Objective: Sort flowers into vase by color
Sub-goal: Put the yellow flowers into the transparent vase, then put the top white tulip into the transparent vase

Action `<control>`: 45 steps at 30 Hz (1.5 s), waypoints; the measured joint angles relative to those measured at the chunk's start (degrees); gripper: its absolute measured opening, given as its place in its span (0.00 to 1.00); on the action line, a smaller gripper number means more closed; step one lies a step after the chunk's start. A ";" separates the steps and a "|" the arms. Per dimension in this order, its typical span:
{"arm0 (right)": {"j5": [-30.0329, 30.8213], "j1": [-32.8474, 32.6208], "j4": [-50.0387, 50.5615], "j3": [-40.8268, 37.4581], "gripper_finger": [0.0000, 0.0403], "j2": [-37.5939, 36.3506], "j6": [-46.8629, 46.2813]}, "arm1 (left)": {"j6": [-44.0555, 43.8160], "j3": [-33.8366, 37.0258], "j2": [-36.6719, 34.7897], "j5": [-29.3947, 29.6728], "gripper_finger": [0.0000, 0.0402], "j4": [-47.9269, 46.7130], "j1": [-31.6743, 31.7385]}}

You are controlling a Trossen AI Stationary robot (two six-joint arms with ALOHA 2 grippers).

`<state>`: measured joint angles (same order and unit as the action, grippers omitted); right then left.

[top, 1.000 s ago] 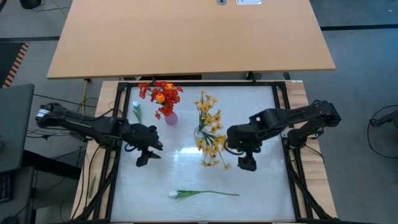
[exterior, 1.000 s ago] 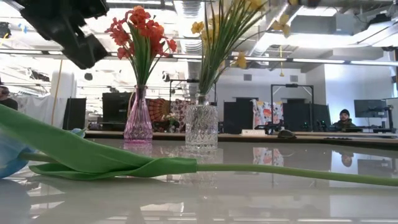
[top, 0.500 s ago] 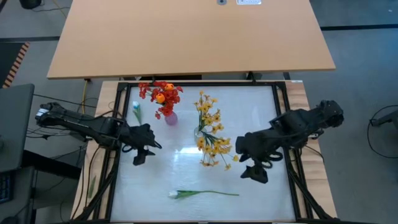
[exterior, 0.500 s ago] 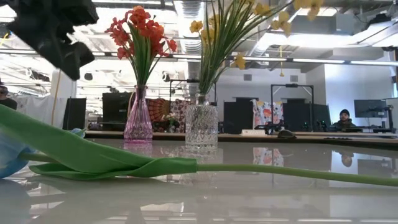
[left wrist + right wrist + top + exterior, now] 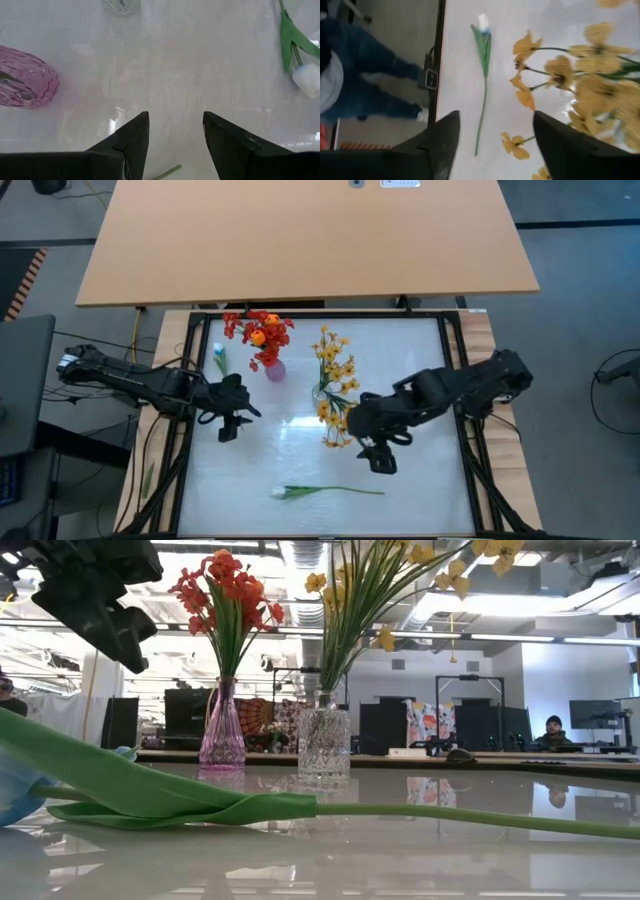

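Note:
A white tulip (image 5: 325, 491) lies flat on the table near its near edge, bloom (image 5: 483, 21) toward the left; it also shows in the low view as a light blue tulip (image 5: 200, 802). Red and orange flowers (image 5: 258, 330) stand in a pink vase (image 5: 274, 369). Yellow blossoms (image 5: 338, 385) stand in a clear vase (image 5: 324, 742). My right gripper (image 5: 380, 460) hovers open, above the table between the yellow blossoms and the tulip's stem. My left gripper (image 5: 228, 426) hovers open at the table's left, near side of the pink vase (image 5: 22, 77).
A small pale bud with a green leaf (image 5: 218, 358) lies at the far left beside the pink vase. A black frame (image 5: 455, 380) borders the white table. Bare table surface lies between the vases and the tulip. People sit in the room behind (image 5: 553, 730).
My right gripper has moved toward the near edge and then toward the left, passing the yellow blossoms and ending closer to the lying tulip. The flowers and vases have stayed where they were.

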<state>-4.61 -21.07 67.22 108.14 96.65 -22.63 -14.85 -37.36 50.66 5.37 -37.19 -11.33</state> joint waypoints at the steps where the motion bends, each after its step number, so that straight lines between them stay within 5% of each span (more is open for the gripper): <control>1: -1.13 0.37 -0.02 0.00 0.63 0.51 1.06 | 0.00 0.00 0.02 0.00 0.43 0.00 0.00; 9: -3.05 5.15 0.13 0.00 0.05 3.68 14.05 | -0.76 0.00 0.02 0.07 0.43 0.25 0.00; 23: 2.88 21.56 -1.01 0.01 0.04 3.22 22.46 | -3.07 0.00 0.02 0.07 0.43 0.26 0.00; 33: -20.51 29.32 9.34 5.46 0.08 2.85 18.96 | -4.42 0.00 0.02 0.04 0.43 0.26 0.00; 37: -28.28 29.69 13.51 9.70 0.06 2.83 18.61 | -4.44 0.00 0.02 0.03 0.43 0.24 0.00; 45: -19.57 21.11 14.62 12.98 0.06 -2.14 14.96 | -10.00 0.00 0.04 -0.08 0.43 -3.79 0.00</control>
<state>-24.17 0.04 81.84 121.12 94.51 -7.67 -24.85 -37.36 50.70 5.29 -40.98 -11.33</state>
